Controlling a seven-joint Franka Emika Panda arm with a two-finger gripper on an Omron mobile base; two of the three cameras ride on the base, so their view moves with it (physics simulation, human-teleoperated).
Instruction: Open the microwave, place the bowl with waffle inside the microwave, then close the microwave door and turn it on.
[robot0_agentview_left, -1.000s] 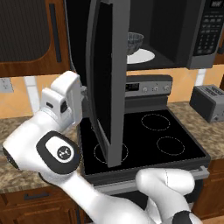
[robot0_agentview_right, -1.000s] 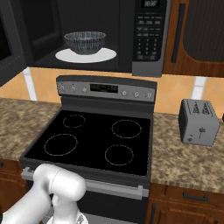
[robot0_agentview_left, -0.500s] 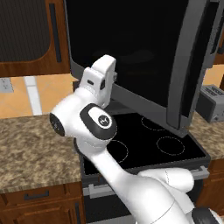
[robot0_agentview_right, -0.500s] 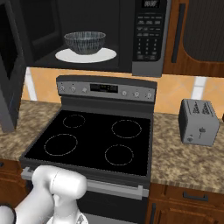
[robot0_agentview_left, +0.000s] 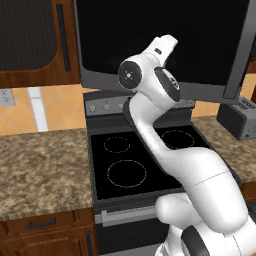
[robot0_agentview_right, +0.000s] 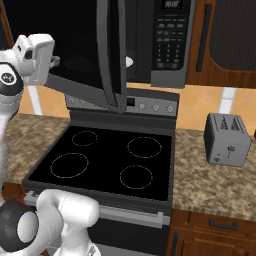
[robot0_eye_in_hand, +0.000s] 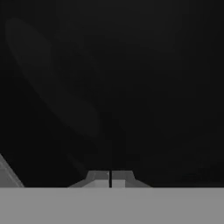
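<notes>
Two fingertips (robot0_eye_in_hand: 101, 179) pressing together, gripper (robot0_eye_in_hand: 110, 180) closed on nothing, facing dark glass of microwave door (robot0_agentview_left: 165, 45). Door spanning top of left base view, hanging part-open at upper left in right base view, handle edge near microwave (robot0_agentview_right: 170, 40) keypad. Stove (robot0_agentview_right: 107, 162) lying bare below; toaster (robot0_agentview_right: 226, 139) sitting at right.

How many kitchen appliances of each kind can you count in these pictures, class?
Microwave: 1
Stove: 1
Toaster: 1
Total: 3
</notes>
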